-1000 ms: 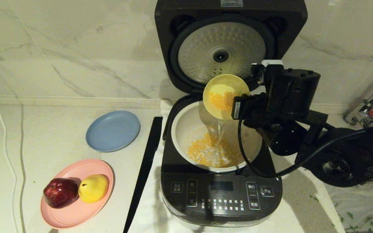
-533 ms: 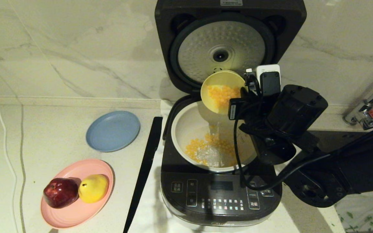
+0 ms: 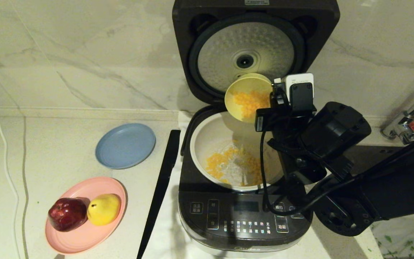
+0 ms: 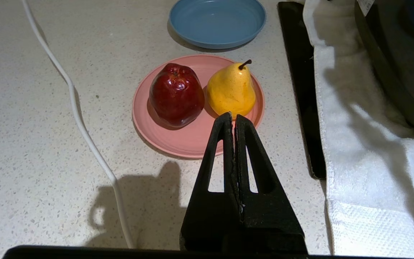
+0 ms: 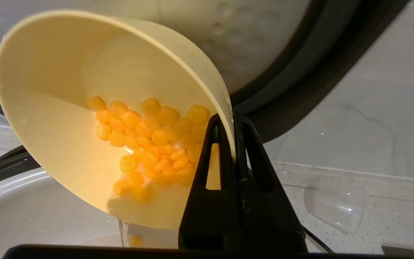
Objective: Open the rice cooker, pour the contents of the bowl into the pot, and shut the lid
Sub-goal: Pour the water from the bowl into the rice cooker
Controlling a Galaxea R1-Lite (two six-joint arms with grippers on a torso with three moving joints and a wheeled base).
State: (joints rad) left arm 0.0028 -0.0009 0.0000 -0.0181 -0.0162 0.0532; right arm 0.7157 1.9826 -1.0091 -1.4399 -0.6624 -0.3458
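While the lid (image 3: pixel 255 50) stands upright at twelve o'clock, the rice cooker (image 3: pixel 244 212) sits open at the middle of the counter with its pot (image 3: pixel 207 144) exposed. One cooker, one pot, one lid.

Over the pot's two o'clock edge the right gripper (image 5: pixel 233 122) is clenched on the rim of the bowl (image 5: pixel 84 72), one finger inside the wall and one outside, with the bowl tipped steeply, its mouth facing nine o'clock and down. Part of the contents (image 5: pixel 149 140) clings inside the bowl; the rest lies in the pot bottom (image 3: pixel 232 167) with liquid, and a thin stream runs off the low lip.

To pour well, I judge the tilt should deepen slowly, keeping the low lip inside the pot's rim and clear of the lid, perhaps with a slight shake to loosen kernels stuck to the wet wall.

At eight o'clock one pink plate (image 3: pixel 95 237) holds one apple (image 3: pixel 67 214) and one pear (image 3: pixel 103 208); one blue plate (image 3: pixel 125 145) lies at ten o'clock. The left gripper (image 4: pixel 234 120) hangs clenched and empty near the pink plate.
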